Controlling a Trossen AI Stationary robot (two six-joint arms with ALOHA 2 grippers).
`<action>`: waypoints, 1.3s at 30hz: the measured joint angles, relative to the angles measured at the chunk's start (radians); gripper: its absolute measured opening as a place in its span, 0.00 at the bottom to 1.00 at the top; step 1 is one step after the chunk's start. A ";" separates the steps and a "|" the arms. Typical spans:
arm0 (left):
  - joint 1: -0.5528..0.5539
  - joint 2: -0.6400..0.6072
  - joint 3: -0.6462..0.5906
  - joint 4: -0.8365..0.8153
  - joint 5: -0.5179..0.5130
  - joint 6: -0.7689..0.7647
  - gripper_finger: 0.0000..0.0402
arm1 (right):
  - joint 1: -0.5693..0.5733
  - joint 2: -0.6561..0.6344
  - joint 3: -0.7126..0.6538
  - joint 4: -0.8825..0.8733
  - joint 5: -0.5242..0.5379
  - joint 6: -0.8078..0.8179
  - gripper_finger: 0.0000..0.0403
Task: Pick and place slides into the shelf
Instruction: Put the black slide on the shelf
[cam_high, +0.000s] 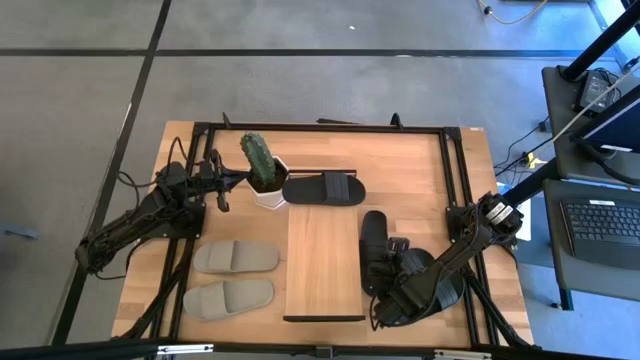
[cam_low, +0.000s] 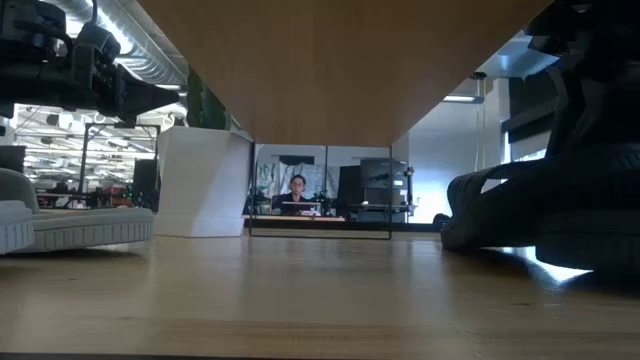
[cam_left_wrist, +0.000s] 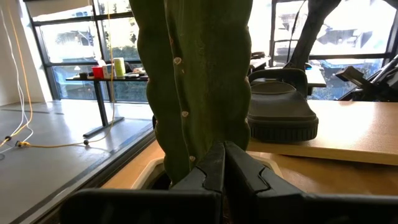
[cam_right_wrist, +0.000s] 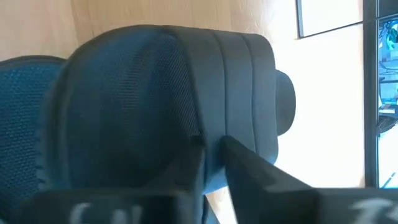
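Note:
One black slide (cam_high: 322, 188) lies across the far end of the shelf (cam_high: 323, 270), a light wood panel. Two grey-beige slides (cam_high: 235, 257) (cam_high: 228, 298) lie sole-down on the table to the shelf's left. More black slides (cam_high: 374, 240) sit to the shelf's right, partly hidden under my right arm. My right gripper (cam_high: 388, 272) (cam_right_wrist: 213, 163) is over them, shut on a black slide's strap (cam_right_wrist: 186, 87). My left gripper (cam_high: 222, 186) (cam_left_wrist: 224, 163) is shut and hangs just in front of the cactus (cam_left_wrist: 196, 81), touching nothing that I can see. My right gripper pinches the edge of a black slide's broad strap (cam_right_wrist: 208, 134), one finger (cam_right_wrist: 183, 180) on the mesh inner side and one (cam_right_wrist: 261, 174) on the ribbed outer side. In the low view the slide (cam_low: 495, 210) still has its sole on the table.
A cactus in a white pot (cam_high: 262, 170) stands at the shelf's far left corner, close to my left gripper. The tabletop's black metal frame (cam_high: 320, 127) runs round the edge. A person sits far off in the room (cam_low: 296, 190).

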 joint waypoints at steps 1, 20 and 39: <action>0.000 0.000 0.000 0.000 0.000 0.000 0.00 | 0.000 0.000 0.000 0.000 -0.001 0.000 0.08; 0.000 0.000 0.000 0.000 0.000 0.000 0.00 | 0.023 -0.030 0.125 -0.366 -0.003 0.294 0.03; 0.000 0.000 0.000 0.000 0.000 -0.003 0.00 | 0.010 -0.046 0.131 -0.360 -0.101 0.364 0.03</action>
